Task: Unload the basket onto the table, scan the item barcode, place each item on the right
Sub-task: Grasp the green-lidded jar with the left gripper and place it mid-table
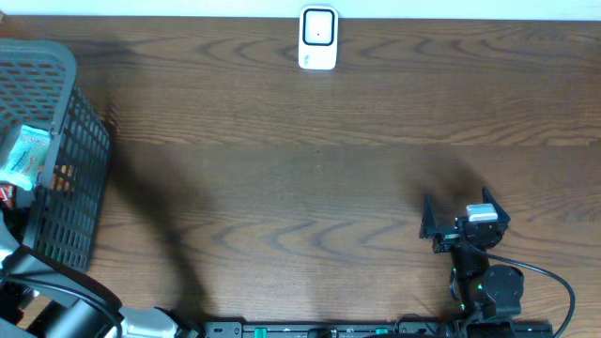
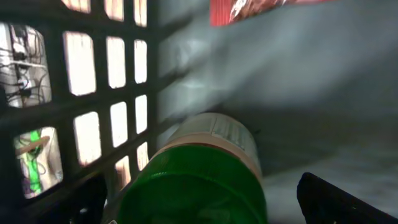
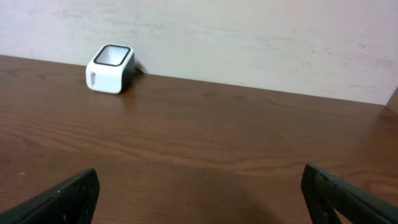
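Note:
In the left wrist view I look into the dark mesh basket (image 2: 93,118). A container with a green cap (image 2: 199,186) and a white printed label (image 2: 227,134) lies there. My left gripper (image 2: 205,208) is open, its black fingers on either side of the cap with a gap at each side. In the overhead view this gripper is hidden at the basket (image 1: 66,160). The white barcode scanner (image 1: 318,38) with its dark window stands at the table's far edge, also seen as the scanner (image 3: 110,68). My right gripper (image 1: 460,211) is open over bare wood, nothing between its fingers (image 3: 68,199).
A teal and white package (image 1: 23,155) lies in the basket's left part. A red package (image 2: 261,9) shows past the container. The left arm (image 1: 56,300) comes in at the lower left corner. A pale wall (image 3: 249,37) rises behind the table's far edge.

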You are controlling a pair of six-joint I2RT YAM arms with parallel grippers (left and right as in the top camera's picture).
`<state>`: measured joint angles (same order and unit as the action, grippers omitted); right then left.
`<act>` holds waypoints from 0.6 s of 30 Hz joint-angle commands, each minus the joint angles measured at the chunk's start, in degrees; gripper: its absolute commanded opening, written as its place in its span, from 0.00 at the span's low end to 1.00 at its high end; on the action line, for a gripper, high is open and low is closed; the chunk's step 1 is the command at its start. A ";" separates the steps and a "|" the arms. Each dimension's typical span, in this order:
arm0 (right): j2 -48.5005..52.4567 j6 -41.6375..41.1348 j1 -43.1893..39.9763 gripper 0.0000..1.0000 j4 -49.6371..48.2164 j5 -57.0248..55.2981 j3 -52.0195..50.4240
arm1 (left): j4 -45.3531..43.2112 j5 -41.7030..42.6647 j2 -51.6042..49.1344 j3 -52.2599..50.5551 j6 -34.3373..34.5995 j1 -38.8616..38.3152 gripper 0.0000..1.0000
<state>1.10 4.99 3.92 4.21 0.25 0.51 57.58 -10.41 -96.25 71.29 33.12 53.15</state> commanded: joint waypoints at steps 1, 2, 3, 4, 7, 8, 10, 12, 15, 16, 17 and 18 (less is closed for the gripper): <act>-0.09 -0.66 -0.57 0.99 0.07 0.09 -0.20 | -0.85 0.79 -1.97 -3.61 1.20 0.20 0.98; -0.09 -0.66 -0.57 0.99 0.07 0.07 -0.20 | -1.46 0.96 -2.36 -4.66 1.29 0.20 0.98; -0.09 -0.68 -0.57 0.99 0.07 0.07 -0.20 | -2.21 1.01 -2.69 -5.64 1.31 0.17 0.98; -0.09 -0.68 -0.57 0.99 0.07 0.07 -0.20 | -3.10 1.01 -2.84 -6.88 1.31 0.17 0.98; -0.09 -0.66 -0.57 0.99 0.07 0.09 -0.20 | -5.79 2.01 -2.89 -10.08 1.29 0.20 0.98; -0.09 -0.66 -0.57 0.99 0.09 0.07 -0.20 | -6.51 2.51 -2.89 -10.71 1.31 0.20 0.98; -0.09 -0.66 -0.57 0.99 0.09 0.07 -0.20 | -6.80 2.71 -2.89 -10.78 1.29 0.20 0.92; -0.09 -0.66 -0.57 0.99 0.09 0.07 -0.20 | -6.56 2.71 -2.86 -10.12 1.27 0.20 0.79; -0.09 -0.66 -0.57 0.99 0.09 0.07 -0.20 | -4.59 2.73 -2.86 -7.52 1.25 0.20 0.73; -0.09 -0.66 -0.57 0.99 0.07 0.09 -0.20 | -3.69 2.73 -2.86 -6.19 1.25 0.20 0.70; -0.09 -0.66 -0.57 0.99 0.07 0.07 -0.20 | -2.58 2.75 -2.86 -4.50 1.25 0.20 0.66; -0.09 -0.68 -0.57 0.99 0.09 0.07 -0.20 | -0.94 2.75 -2.86 -1.95 1.25 0.20 0.62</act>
<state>1.10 4.99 3.92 4.21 0.25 0.51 54.17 -8.38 -98.04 64.66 34.09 53.34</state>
